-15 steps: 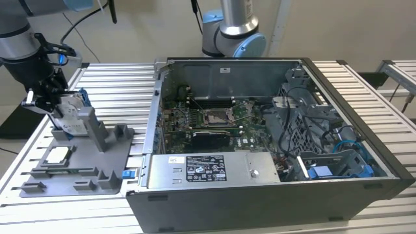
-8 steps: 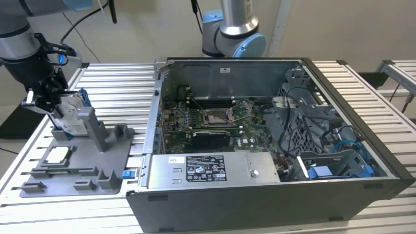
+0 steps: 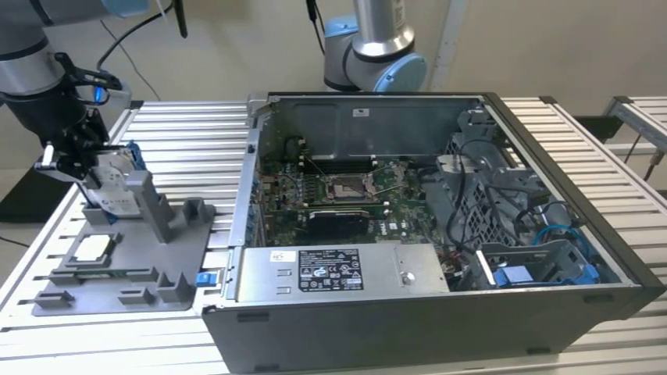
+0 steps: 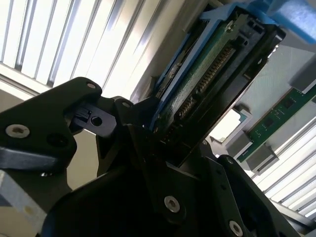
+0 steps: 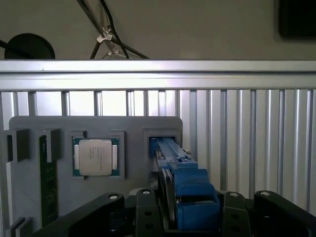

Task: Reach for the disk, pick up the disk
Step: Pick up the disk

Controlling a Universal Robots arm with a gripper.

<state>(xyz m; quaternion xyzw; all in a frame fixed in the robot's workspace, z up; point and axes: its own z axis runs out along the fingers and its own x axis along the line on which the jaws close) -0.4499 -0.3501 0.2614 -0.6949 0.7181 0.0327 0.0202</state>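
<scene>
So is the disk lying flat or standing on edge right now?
Standing on edge: the disk sits in the grey holder's slot, the gripper clamped across it.

Exterior view: high, oblique, far. 2 wrist views: very close, both sharing disk [image 4: 207, 81] [image 5: 190, 197].

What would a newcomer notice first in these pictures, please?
The open computer case dominates the middle of the exterior view, motherboard exposed. At that view's left, the gripper is closed on the blue-framed disk standing on edge in the grey fixture tray.
</scene>
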